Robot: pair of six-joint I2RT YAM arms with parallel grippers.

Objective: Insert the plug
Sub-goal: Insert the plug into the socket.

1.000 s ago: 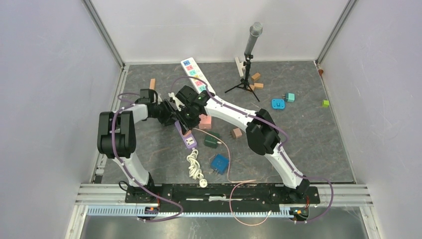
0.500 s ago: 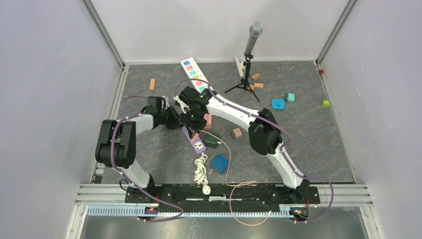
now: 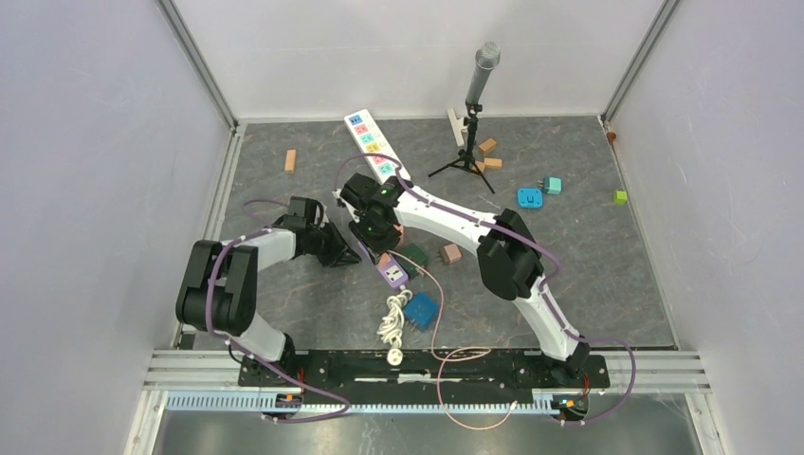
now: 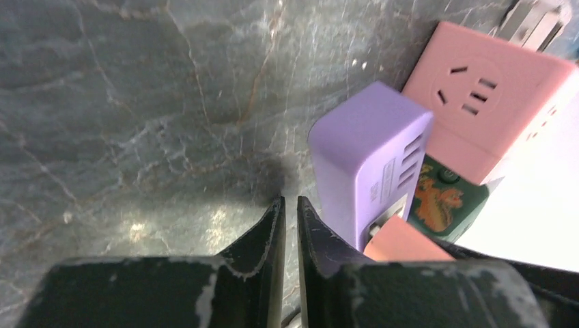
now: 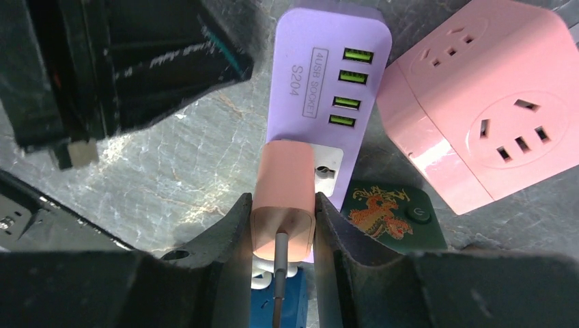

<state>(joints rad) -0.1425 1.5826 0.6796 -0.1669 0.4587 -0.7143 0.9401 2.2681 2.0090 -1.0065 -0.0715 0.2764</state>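
My right gripper point(image 5: 282, 225) is shut on a salmon-pink plug point(image 5: 283, 198) with a thin cord. The plug's front end is against the white socket face of the purple power strip point(image 5: 328, 82); its prongs are hidden. In the top view the strip point(image 3: 392, 274) lies on the grey floor just below my right gripper point(image 3: 380, 248). My left gripper point(image 4: 287, 205) is shut and empty, its tips on the floor next to the strip's left end point(image 4: 365, 150). In the top view the left gripper point(image 3: 353, 254) is left of the strip.
A pink cube socket point(image 5: 478, 102) and a green adapter point(image 5: 386, 212) lie right of the strip. A white coiled cord point(image 3: 392, 318) and blue adapter point(image 3: 420, 310) lie nearer. A white power strip point(image 3: 372, 144), microphone stand point(image 3: 471, 104), wooden blocks point(image 3: 450, 253) and teal plugs point(image 3: 529, 197) stand further back.
The purple strip has slid to the right and toward the near edge. Both grippers have moved the same way with it, the right one still holding the pink plug.
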